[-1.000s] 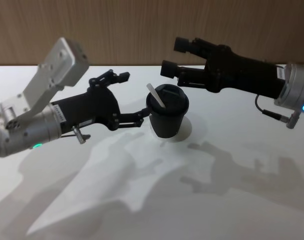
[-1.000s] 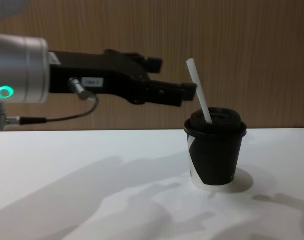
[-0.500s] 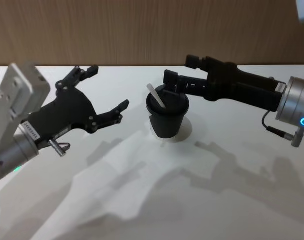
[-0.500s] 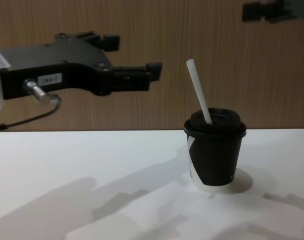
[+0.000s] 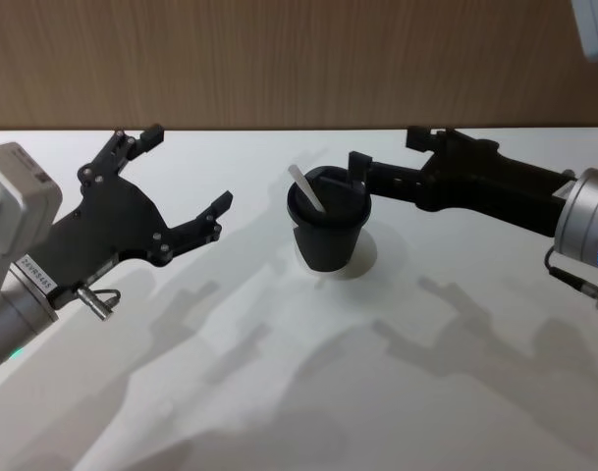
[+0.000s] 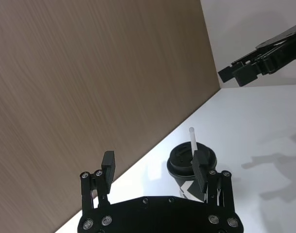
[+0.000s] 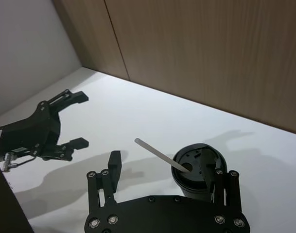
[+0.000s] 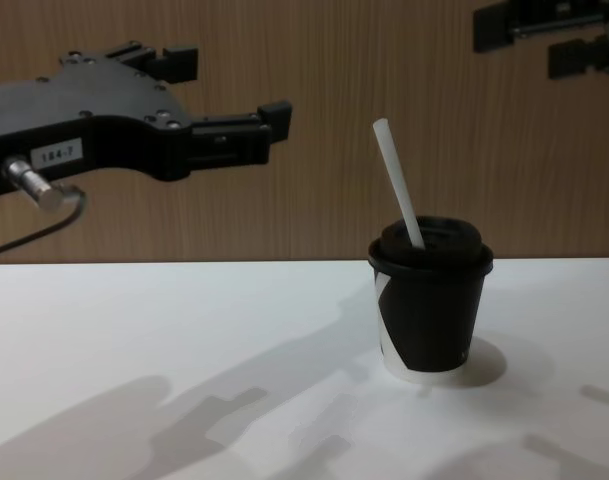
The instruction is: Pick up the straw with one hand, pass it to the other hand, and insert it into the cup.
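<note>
Cups: one (image 5: 327, 224), standing mid-table
Straws: one (image 5: 306, 187), leaning left
Lids: one (image 8: 431, 243), sitting on cup
Grippers: two, left (image 5: 186, 168), right (image 5: 389, 162)

black pronged end effectors (image 5: 171, 177) | silver wrists | possibly serial label

Left gripper (image 5: 179, 175) hangs at the left, prongs spread wide; right gripper (image 5: 386, 163) reaches in, prongs parted.

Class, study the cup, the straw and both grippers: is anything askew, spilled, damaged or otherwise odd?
Nothing stands out. The cup stands upright on the table, lid on, nothing spilled. The straw sits in the lid and leans toward the robot's left, as a loose straw would. The left gripper and the right gripper are open, apart from both.
</note>
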